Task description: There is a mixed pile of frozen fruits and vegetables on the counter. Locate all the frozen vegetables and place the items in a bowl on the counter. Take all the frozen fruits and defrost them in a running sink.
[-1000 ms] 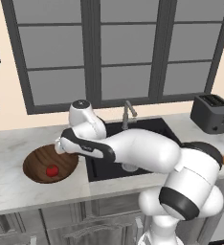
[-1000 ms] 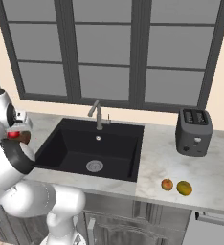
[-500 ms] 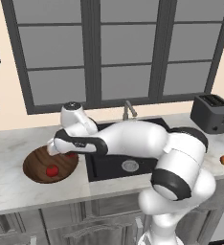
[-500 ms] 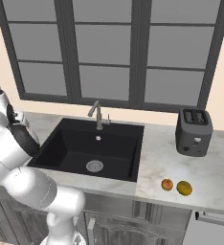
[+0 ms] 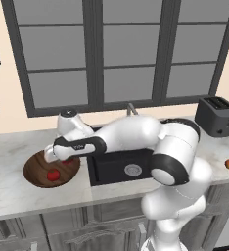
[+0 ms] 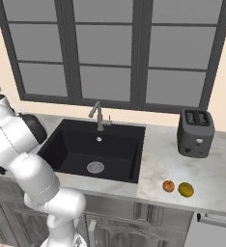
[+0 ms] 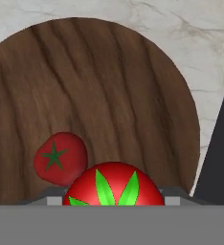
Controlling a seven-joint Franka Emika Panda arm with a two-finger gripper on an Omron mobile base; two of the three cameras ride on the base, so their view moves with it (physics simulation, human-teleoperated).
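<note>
Tool [image 5: 62,159] over the bowl [image 5: 35,169], clenched on a red tomato [image 7: 114,184] with green sepals; in the hand view the fruit sits between the fingertips at the bottom edge, wood grain directly beneath. Tomato not yet released.

Change over the last second: the arm has swung further toward the bowl side of the sink [image 5: 121,164], and the tool now hangs above the bowl's interior rather than at its rim. Grip unchanged through the swing.

A second red piece [image 7: 60,158], lumpier, with a dark star, already lies on the bowl floor, just beside the held tomato as seen from the hand.

Meaning: judged from this, the second vegetable is at its drop point; opening the tool should finish the vegetable half.

Far side of the sink from the bowl, near the toaster [image 6: 196,132]: orange ball [image 6: 168,185] and yellow-green ball [image 6: 186,189] on the bench [image 6: 216,178], close together, untouched. Fruit step not yet begun; whether the faucet [image 6: 98,115] is running, cannot tell.
</note>
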